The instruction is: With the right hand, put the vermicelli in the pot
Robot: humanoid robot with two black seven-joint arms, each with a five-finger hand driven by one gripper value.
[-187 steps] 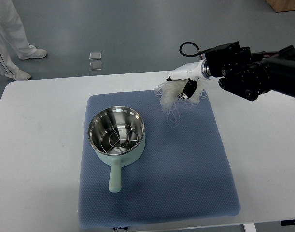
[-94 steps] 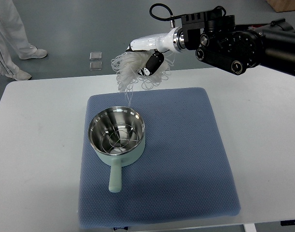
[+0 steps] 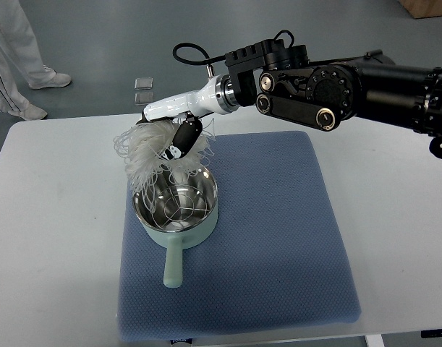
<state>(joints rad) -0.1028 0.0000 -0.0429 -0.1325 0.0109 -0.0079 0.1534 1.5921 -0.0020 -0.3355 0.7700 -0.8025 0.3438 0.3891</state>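
Fingers (image 3: 183, 139) of the right hand (image 3: 179, 134), black-tipped on a white shell, are curled around a tangled bundle of pale, translucent vermicelli (image 3: 150, 155), which is gripped near its upper edge. From the fingers the bundle spreads mainly toward 8 o'clock, with a smaller tuft at 4 o'clock. Its long axis is seen to run from 1 o'clock to 7 o'clock, and the loose loops at the lower end are pointed downward. These loops are draped over the 10 o'clock rim of the mint-green pot with a shiny steel bowl and wire rack inside (image 3: 175, 204); whether they touch the metal cannot be told. The pot's handle is pointed toward 6 o'clock. The pot is set on a blue textured mat (image 3: 293, 238), which is laid on a white table (image 3: 54, 238). The black right arm (image 3: 336, 83) is extended in from 3 o'clock. At 10 o'clock of the scene, a person's white-trousered legs and shoes (image 3: 18, 65) are visible on the grey floor.
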